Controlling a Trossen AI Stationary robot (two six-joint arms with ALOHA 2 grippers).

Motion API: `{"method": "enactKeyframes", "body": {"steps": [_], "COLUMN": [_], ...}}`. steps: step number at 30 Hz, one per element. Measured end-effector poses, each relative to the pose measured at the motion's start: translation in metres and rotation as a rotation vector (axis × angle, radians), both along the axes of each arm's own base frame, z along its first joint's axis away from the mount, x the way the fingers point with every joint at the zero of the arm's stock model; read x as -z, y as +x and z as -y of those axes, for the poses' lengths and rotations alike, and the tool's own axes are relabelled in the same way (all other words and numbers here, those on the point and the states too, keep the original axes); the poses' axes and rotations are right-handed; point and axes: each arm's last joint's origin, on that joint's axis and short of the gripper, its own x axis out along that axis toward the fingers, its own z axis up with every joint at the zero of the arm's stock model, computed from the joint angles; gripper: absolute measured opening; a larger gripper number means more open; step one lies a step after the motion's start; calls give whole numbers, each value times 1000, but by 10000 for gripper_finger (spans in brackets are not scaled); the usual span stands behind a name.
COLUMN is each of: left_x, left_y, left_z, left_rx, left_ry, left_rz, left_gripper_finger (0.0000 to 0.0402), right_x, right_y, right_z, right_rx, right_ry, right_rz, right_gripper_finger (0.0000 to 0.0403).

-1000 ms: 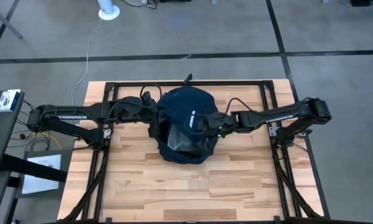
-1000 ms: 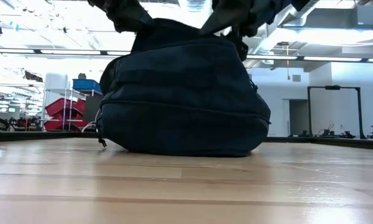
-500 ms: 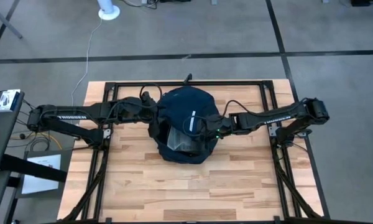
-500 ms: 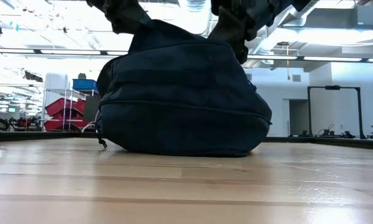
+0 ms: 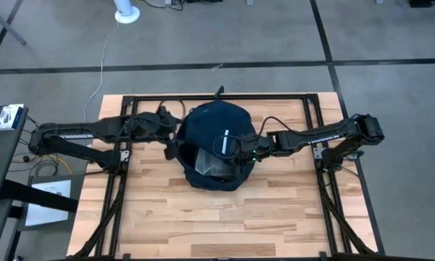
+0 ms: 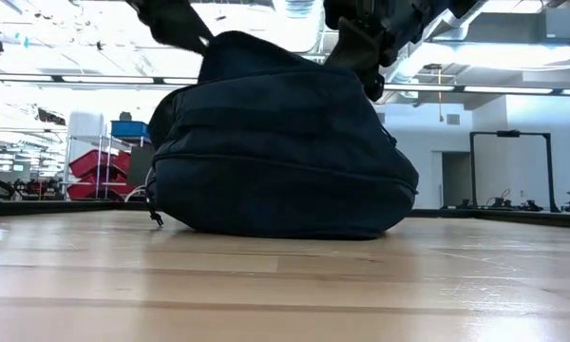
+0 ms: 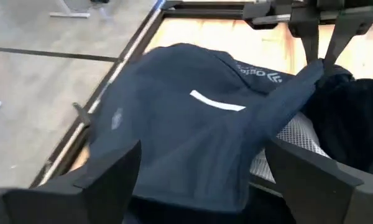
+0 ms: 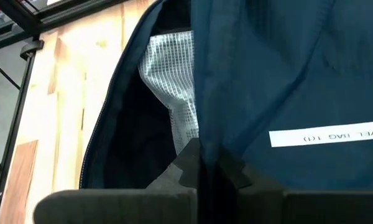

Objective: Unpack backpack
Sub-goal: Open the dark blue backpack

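Wooden bench (image 5: 203, 217) is carrying the backpack (image 5: 214, 145); right end effector (image 5: 235, 148) is pinching its flap, wrist view showing white mesh (image 8: 171, 74) inside; left end effector (image 5: 172, 138) is gaping empty beside it.

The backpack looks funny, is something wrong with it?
Nothing is broken. The backpack is slumped open on the table, and the right gripper pinches its flap, showing a clear mesh pouch inside. The left gripper is open beside it.
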Motion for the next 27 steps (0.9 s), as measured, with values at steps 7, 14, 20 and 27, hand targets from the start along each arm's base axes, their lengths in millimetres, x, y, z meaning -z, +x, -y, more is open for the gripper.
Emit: {"method": "enactKeyframes", "body": {"steps": [7, 14, 20, 27], "left_x": [-26, -7, 7, 8], "left_y": [-4, 36, 61, 72], "left_z": [8, 22, 37, 38], "left_rx": [95, 210, 311, 316], "left_ry": [13, 0, 57, 81], "left_rz": [209, 169, 148, 193], "left_gripper_finger": [328, 328, 327, 327], "right_x": [0, -2, -2, -3], "right_y": [0, 2, 2, 3], "right_z": [2, 10, 18, 19], "right_rx": [7, 32, 67, 49], "right_ry": [4, 5, 18, 26], "right_rz": [5, 20, 30, 37], "right_gripper_finger": [2, 2, 2, 1]}}
